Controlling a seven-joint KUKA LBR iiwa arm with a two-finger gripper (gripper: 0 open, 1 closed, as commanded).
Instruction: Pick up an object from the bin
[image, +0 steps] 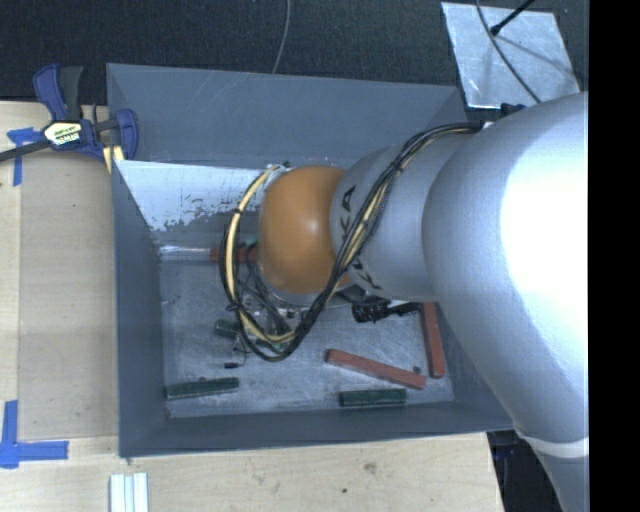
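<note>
Closest to me, along the front wall of the bin (140, 400), there's a dark green bar (202, 387) on the left and a second green bar (372, 398) further right. Just behind that one is a reddish-brown stick (372, 368) lying at a slant. Another red stick (432, 342) runs along the right wall, with a small black piece (378, 311) near it.

The jaws are down low at the bin floor, left of centre, under the orange cover (295, 235) and a tangle of cables. Honestly can't tell whether they're spread or pinching anything, the cables hide it. Some little dark bits (226, 330) sit right beside them, so that's probably the target, but no promises.

So I'd say the reach is done, while the grab and the lift are left to do. The sticks and bars all lie flat on the floor.

The floor is scuffed grey metal, and the back wall is scratched up. The bin sits on a pale wooden bench (60, 300), with dark stuff beyond it.
</note>
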